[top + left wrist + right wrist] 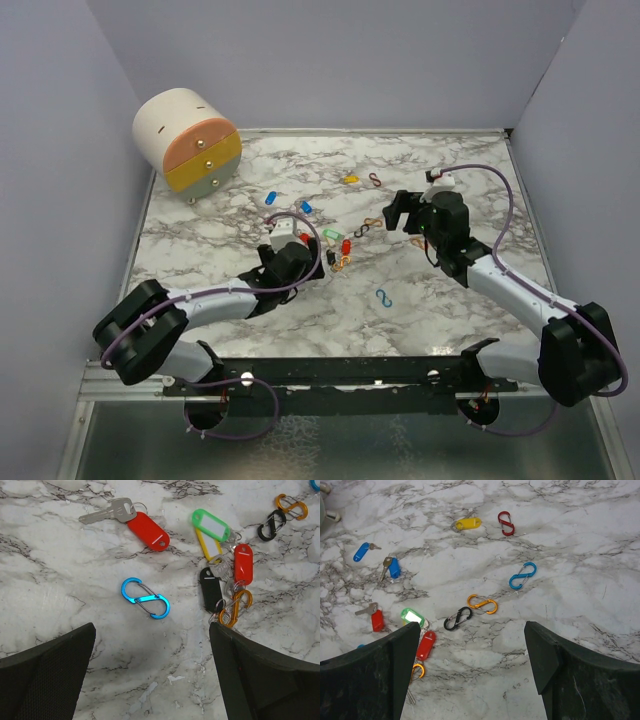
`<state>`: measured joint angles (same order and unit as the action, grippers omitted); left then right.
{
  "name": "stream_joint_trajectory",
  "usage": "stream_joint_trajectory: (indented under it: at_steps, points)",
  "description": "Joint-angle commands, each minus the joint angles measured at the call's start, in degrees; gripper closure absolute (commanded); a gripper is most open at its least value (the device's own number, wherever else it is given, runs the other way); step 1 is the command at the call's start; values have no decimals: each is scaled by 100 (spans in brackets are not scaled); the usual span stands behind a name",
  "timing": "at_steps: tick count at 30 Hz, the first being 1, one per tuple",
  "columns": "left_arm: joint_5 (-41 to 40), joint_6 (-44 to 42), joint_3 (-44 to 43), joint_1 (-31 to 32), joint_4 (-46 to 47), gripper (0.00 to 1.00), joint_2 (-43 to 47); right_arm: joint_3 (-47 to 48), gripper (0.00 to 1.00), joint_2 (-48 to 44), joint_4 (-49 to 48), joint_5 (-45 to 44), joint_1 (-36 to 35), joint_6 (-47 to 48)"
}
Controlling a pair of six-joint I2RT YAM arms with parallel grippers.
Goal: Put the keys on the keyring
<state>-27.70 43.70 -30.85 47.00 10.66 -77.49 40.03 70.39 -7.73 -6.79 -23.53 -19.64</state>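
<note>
The left gripper (151, 630) hung low over the white marble-patterned tabletop (60, 595), its two black fingers spread wide with nothing between them; the gap framed bare table just below a blue S-shaped wire clip (145, 598). Just to the right lay the cluster that mattered: an orange S-shaped wire clip (235, 607), apparently serving as the keyring, with a black oblong plastic key tag (211, 590), a short red plastic key tag (243, 563), a green plastic key tag with a white label window (211, 525) and a yellow plastic key tag (204, 545) half under the green one, all fanned out from it. Their small rings bunched at the clip, though I could not tell whether each was truly threaded. Up and to the left, well apart, a long red plastic key tag with a silver metal key (147, 530) lay loose.

The right gripper (471, 625) stood higher, its fingers likewise parted and empty. From there it overlooked the strays: a second yellow key tag (468, 524) beside a red wire clip (506, 523), and two blue key tags (394, 569) near the far left.

Both sets of jaws being wide and empty probably meant neither arm had committed to a pick. The left sat closest to the cluster and the loose red tag, so that seemed its likely target, while the right was better placed for the far tags
</note>
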Motion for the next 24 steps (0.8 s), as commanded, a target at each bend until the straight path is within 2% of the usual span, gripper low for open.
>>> stream_joint_trajectory:
  at_steps: [1,16,24]
  points:
    - [-452,290,-83,203,315,1,-294,145,14,26,-126,-165,6,70]
    - [-613,296,-310,341,460,3,-880,112,13,25,-124,-304,6,100]
    - [-395,124,-565,339,548,4,-1291,135,13,60,-105,-359,6,131]
